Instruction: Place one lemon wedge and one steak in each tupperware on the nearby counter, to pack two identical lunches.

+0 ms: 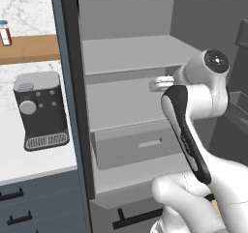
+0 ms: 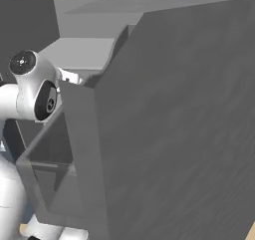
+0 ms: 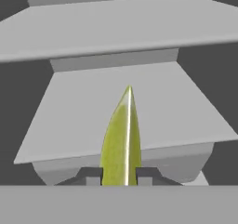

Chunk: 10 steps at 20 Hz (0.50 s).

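Pinching a yellow-green lemon wedge [image 3: 122,141] upright between its dark finger tips, gripper [image 3: 120,174] clamped on the fruit, wedge held above a grey shelf [image 3: 125,102] inside the open fridge [image 1: 127,53], coffee machine [image 1: 39,109] on the white counter [image 1: 24,154] leftward.

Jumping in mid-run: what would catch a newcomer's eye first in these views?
The yellow-green lemon wedge in the hand view, pinched upright in the gripper over grey shelves. In the left base view, the white arm reaches into the open grey fridge. Left of it, a dark coffee machine stands on the counter.
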### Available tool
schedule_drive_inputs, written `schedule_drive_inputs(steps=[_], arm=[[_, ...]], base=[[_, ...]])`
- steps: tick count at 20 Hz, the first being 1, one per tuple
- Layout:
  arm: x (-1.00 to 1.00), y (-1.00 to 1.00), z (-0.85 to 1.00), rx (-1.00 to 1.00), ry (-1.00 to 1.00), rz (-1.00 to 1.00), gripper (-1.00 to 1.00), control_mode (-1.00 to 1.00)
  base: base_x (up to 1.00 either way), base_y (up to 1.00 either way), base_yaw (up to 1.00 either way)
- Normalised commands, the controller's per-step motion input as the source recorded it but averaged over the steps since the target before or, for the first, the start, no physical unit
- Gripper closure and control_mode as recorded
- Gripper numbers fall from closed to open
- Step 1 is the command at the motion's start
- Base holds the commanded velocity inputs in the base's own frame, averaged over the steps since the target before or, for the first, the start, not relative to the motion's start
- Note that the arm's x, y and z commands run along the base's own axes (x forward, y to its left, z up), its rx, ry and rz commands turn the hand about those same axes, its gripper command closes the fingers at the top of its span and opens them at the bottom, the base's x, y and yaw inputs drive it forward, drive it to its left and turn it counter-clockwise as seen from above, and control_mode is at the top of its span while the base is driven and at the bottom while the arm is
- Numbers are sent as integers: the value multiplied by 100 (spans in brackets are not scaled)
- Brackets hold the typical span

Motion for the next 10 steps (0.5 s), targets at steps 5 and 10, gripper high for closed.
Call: schedule_drive_inputs(steps=[5, 10], arm=[[-60, 2, -7, 0, 0, 0, 100, 100], [0, 0, 0, 0, 0, 0, 100, 100]], base=[[-40, 12, 0], [-95, 82, 6]])
